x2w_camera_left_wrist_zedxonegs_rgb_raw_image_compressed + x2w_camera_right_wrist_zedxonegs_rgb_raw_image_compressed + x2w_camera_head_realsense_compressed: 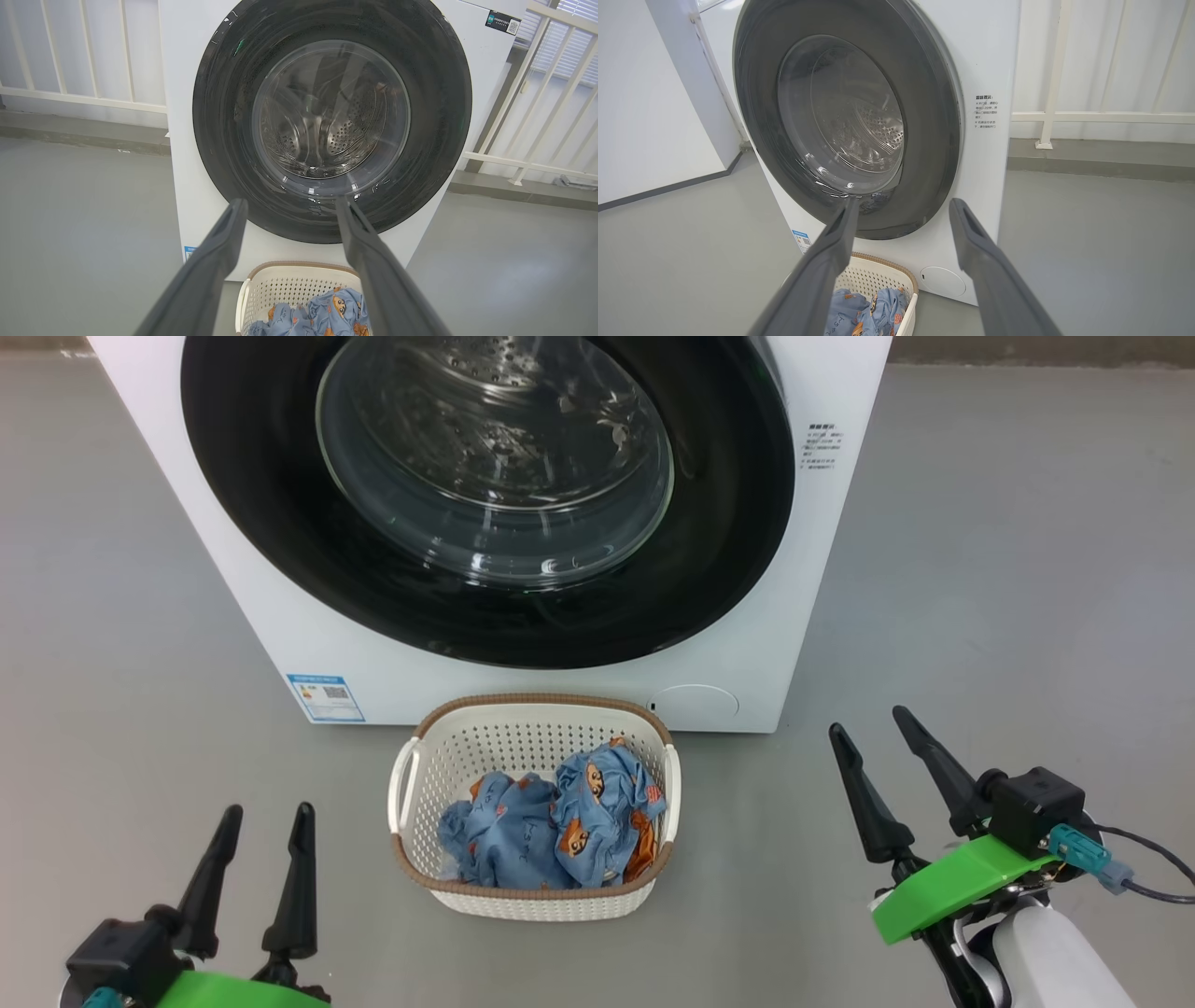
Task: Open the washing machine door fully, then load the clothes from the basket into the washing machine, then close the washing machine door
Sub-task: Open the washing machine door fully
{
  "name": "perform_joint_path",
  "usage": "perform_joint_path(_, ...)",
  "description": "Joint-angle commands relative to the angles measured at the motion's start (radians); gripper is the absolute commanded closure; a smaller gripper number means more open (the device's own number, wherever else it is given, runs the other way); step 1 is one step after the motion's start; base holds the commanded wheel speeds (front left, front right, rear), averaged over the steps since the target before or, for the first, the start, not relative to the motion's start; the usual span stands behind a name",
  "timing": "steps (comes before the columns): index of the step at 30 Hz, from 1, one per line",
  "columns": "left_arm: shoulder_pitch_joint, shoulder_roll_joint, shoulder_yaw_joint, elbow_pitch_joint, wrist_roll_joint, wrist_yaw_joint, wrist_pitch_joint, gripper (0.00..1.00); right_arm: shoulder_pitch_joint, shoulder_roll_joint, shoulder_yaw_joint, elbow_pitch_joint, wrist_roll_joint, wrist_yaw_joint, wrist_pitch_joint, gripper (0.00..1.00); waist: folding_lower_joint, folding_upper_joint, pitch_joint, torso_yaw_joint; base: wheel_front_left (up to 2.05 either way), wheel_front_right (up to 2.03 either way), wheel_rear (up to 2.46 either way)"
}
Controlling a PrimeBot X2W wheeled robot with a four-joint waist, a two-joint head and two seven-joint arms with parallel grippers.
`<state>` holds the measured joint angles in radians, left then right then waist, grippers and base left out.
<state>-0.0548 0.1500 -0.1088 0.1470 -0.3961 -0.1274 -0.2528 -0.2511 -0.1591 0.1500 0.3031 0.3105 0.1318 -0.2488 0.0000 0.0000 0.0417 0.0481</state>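
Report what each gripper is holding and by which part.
Nothing: left gripper and right gripper are both open and empty, clear of the clothes in the basket.

Washing machine door [252, 523] covers the drum mouth; no way in through the washing machine [392, 686] front. Basket [541, 901] stands on the floor [140, 709] just near of the machine, below the door's lower rim. Its top is open, with the clothes [551, 821] reachable from above. Bare floor left and right of the basket gives wide lanes to the machine front.
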Motion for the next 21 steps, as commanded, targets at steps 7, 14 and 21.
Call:
perform_joint_path(7, -0.071, 0.013, 0.04, -0.026, 0.039, -0.003, -0.009, 0.0, -0.078, -0.026, -0.009, -0.033, 0.012, -0.001, -0.013, 0.0, 0.0, 0.0, 0.038, 0.007, 0.0, 0.0, 0.0)
perform_joint_path(14, -0.094, 0.015, 0.045, -0.033, 0.044, -0.003, -0.009, 0.0, -0.131, -0.046, -0.056, -0.06, 0.021, -0.001, -0.013, 0.0, 0.0, 0.0, 0.084, 0.022, 0.0, 0.0, 0.0)
perform_joint_path(21, -0.12, 0.015, 0.052, -0.039, 0.041, -0.003, -0.009, 0.0, -0.183, -0.061, -0.094, -0.073, 0.034, -0.001, -0.013, 0.0, 0.0, 0.0, 0.127, 0.037, 0.0, 0.0, 0.0)
